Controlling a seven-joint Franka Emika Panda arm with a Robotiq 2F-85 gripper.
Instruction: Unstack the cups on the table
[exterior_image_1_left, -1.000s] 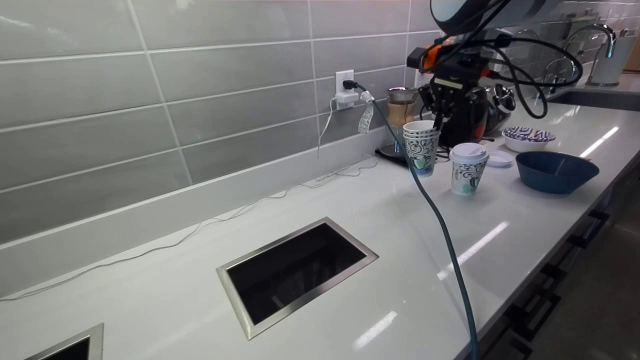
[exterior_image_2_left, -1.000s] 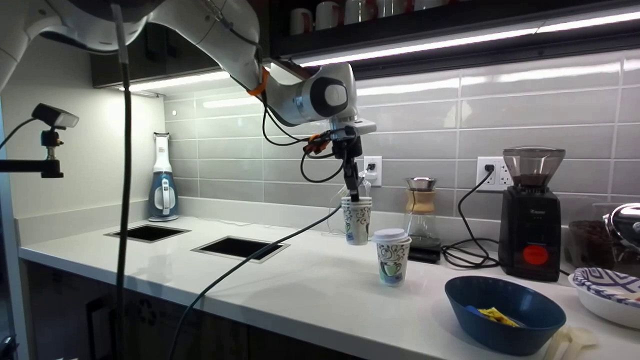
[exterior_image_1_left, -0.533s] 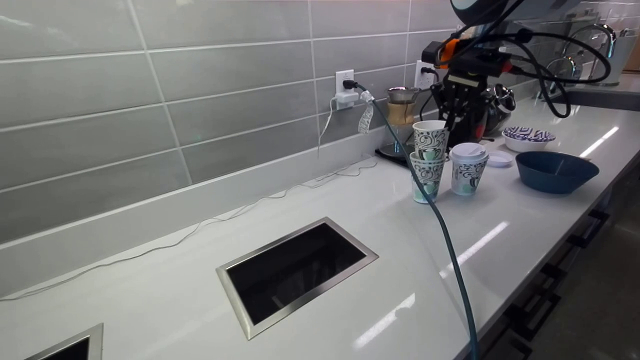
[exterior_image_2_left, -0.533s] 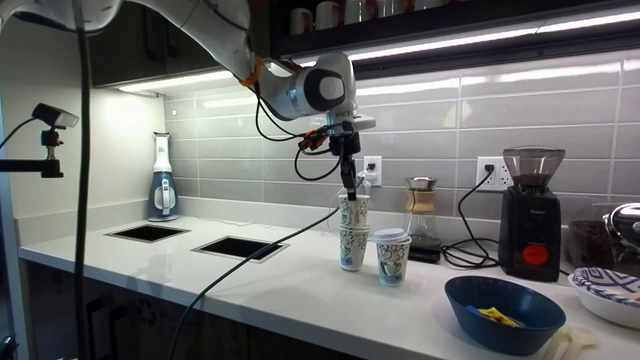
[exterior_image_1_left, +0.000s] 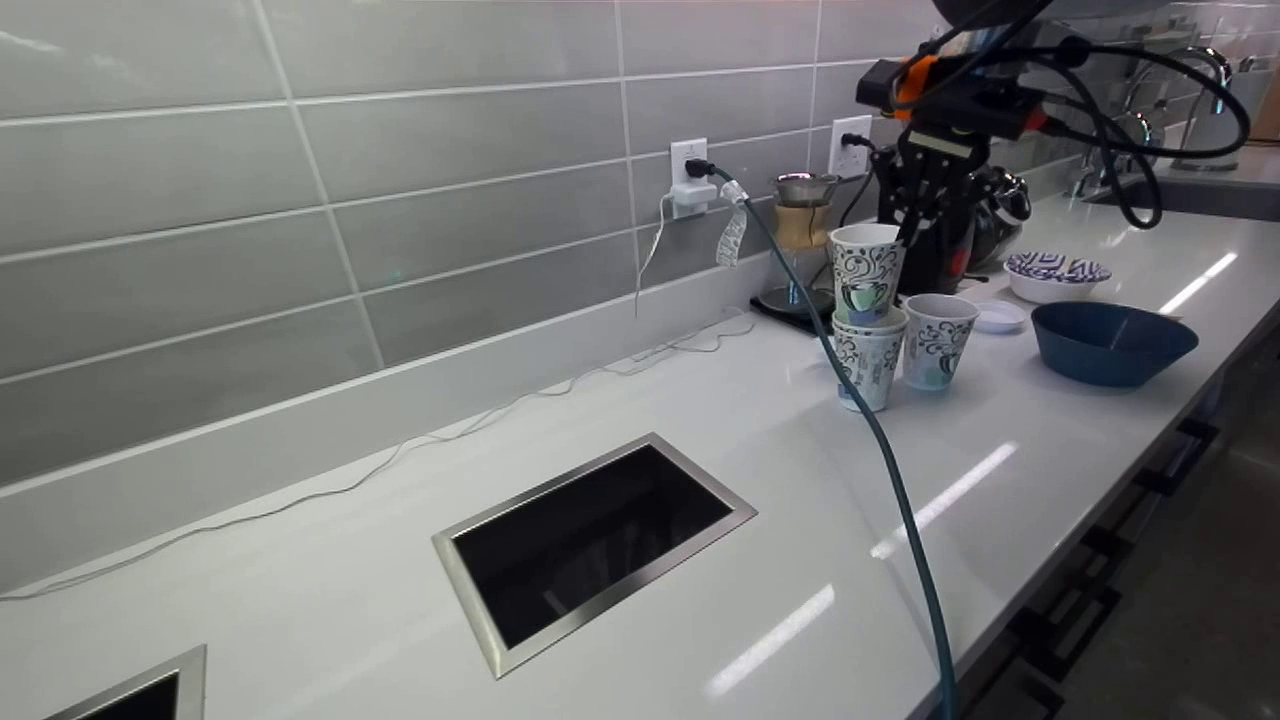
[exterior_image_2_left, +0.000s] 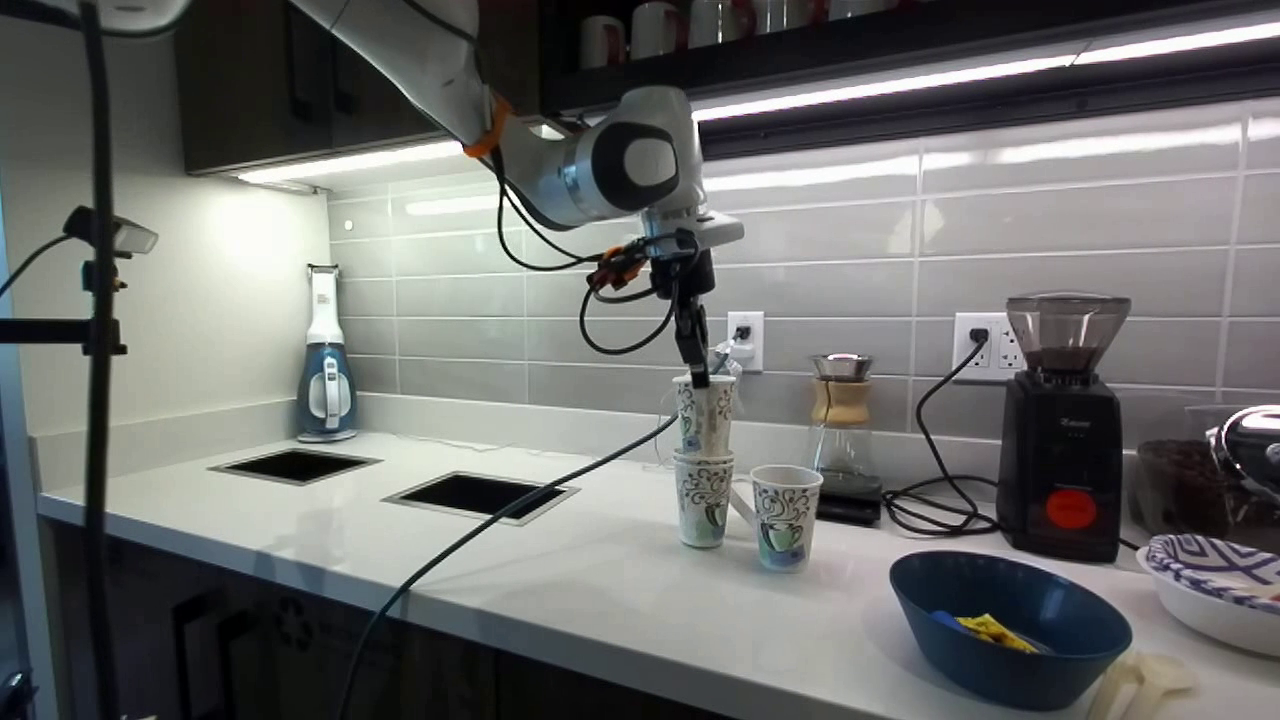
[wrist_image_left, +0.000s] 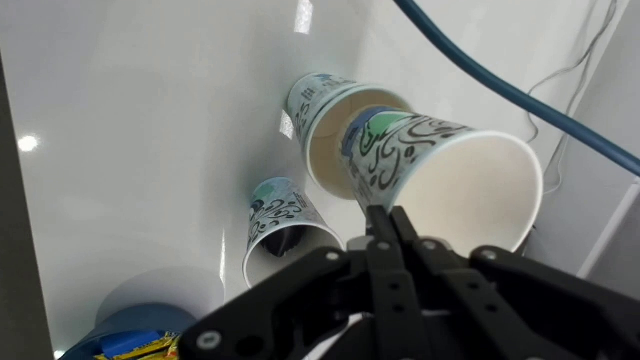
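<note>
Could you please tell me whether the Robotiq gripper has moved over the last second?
Yes: in an exterior view, the Robotiq gripper has shifted upward and slightly to the picture's left, judged against the wall outlet beside it.

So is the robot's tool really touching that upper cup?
Touching. In the wrist view, the tool is shut on the upper cup, pinching its wall at the rim, with one tip inside and one outside.

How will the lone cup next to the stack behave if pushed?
The lone cup may tip: its base is narrower than its rim. Could slide too: the countertop looks glossy. Maybe heavier than empty: something dark shows inside, possibly liquid.
</note>
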